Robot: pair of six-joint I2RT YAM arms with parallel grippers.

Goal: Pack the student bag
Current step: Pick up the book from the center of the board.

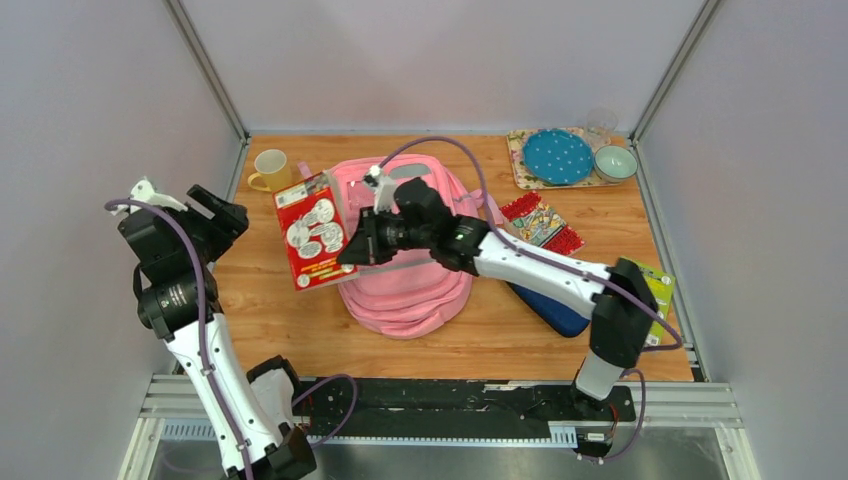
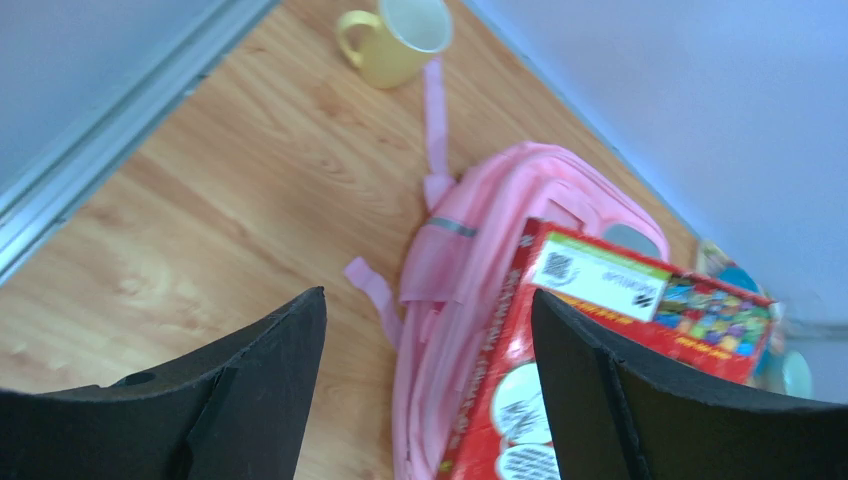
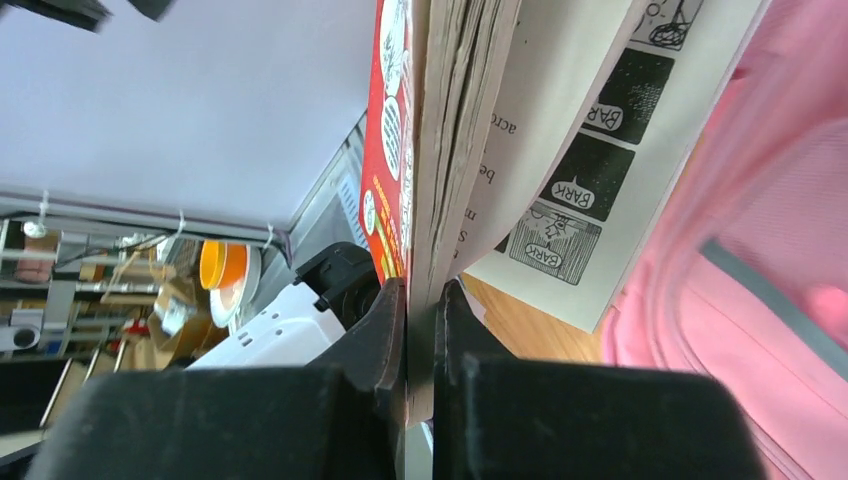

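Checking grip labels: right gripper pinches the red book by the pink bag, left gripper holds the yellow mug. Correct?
The left gripper is open and empty; the yellow mug stands apart on the table, as the left wrist view shows. The right gripper does pinch the red book.

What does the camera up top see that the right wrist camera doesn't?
Only the top camera shows the yellow mug, the blue plate and the whole left gripper, open and empty. Only the right wrist camera shows the BARK cartoons on an inside page, seen up close. Both show the red book, the pink bag and the right gripper shut on the book's edge.
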